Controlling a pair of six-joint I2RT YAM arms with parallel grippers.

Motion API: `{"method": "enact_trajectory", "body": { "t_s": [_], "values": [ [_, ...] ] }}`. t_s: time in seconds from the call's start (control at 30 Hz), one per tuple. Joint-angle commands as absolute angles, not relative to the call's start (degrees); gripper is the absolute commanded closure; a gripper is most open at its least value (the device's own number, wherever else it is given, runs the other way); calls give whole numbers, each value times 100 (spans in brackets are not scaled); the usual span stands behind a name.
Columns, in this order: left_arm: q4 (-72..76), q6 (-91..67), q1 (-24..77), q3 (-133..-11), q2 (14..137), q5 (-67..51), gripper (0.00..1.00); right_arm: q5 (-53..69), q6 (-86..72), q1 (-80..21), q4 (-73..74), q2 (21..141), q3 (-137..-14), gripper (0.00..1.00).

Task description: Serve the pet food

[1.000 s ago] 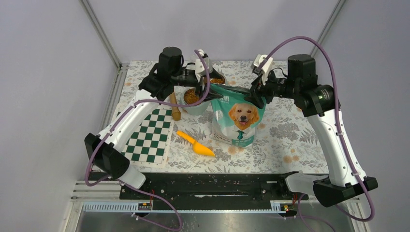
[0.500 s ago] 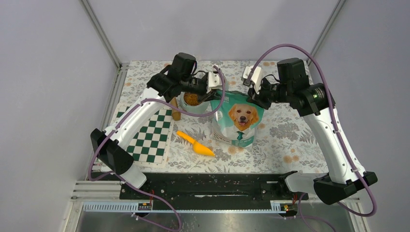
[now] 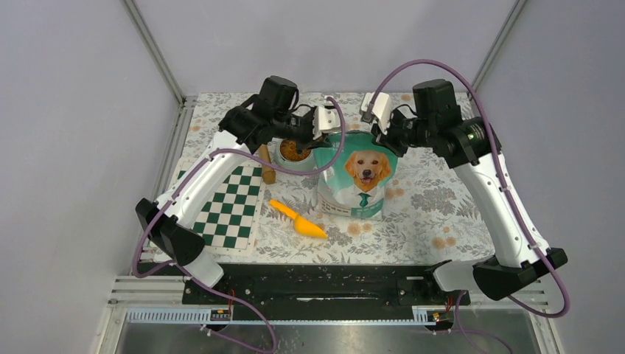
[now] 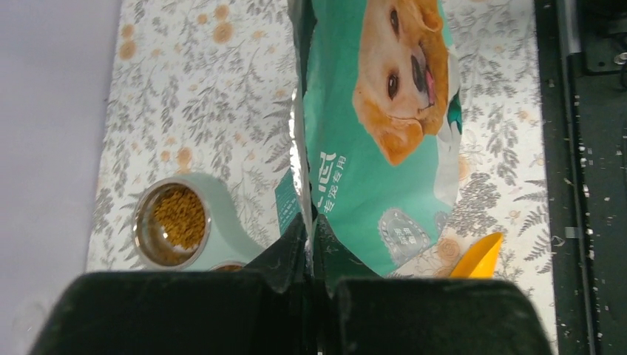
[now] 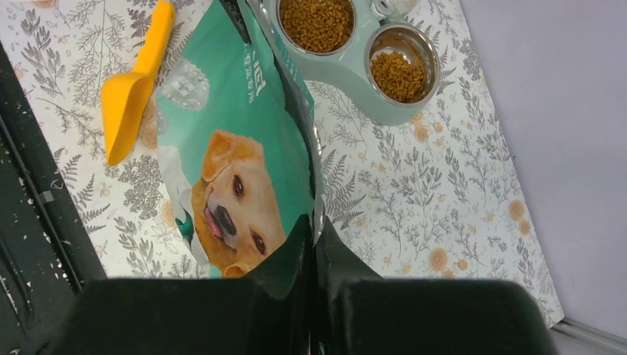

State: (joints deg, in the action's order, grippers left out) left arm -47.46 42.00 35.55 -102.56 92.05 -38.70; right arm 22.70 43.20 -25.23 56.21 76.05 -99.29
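Here, the kibble [image 3: 293,151] fills both bowls of the feeder [image 5: 355,85], just left of the bag [image 3: 357,177]. The scoop [image 3: 297,219] lies nearer the arms' bases. The left gripper [image 3: 322,131] pinches the bag's left top edge, and the right gripper [image 3: 377,127] clamps the right edge, with the bag upright between them.

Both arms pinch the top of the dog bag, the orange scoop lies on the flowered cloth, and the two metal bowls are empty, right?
Not empty: the right wrist view shows brown kibble in both metal bowls. The rest holds: both arms' jaws pinch the top of the bag, and the orange scoop lies on the flowered cloth.
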Motion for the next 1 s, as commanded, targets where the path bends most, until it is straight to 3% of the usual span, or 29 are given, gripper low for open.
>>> {"method": "enact_trajectory", "body": {
  "t_s": [0.0,0.3,0.33,0.37,0.47,0.53,0.63,0.8,0.97],
  "values": [
    [-4241,4333,3145,-10796,8757,-3045,100,1767,4428,-2452,4317,7497,-10839,100],
    [-3975,3972,3042,-10166,8402,-3055,100,2436,4234,-2452,3877,7516,-10409,100],
    [-3971,3877,3031,-10067,8369,-3071,100,2494,4220,-2452,3808,7474,-10266,95],
    [-3935,3766,3032,-9942,8329,-3065,96,2522,4162,-2452,3731,7440,-10120,81],
    [-3746,3506,3032,-9558,8215,-3034,77,2657,4044,-2452,3723,7373,-9835,55],
    [-3712,3433,3030,-9537,8204,-3074,57,2758,4001,-2446,3939,7430,-9857,43],
    [-3646,3354,3017,-9600,8239,-3178,46,2947,4026,-2451,4465,7575,-10044,36],
    [-3608,3383,2999,-9791,8357,-3511,45,3135,4010,-2452,5072,7794,-10376,34],
    [-3641,3710,3006,-9777,8384,-4054,54,3378,3847,-2452,5642,8159,-10927,36]
  ]
}}
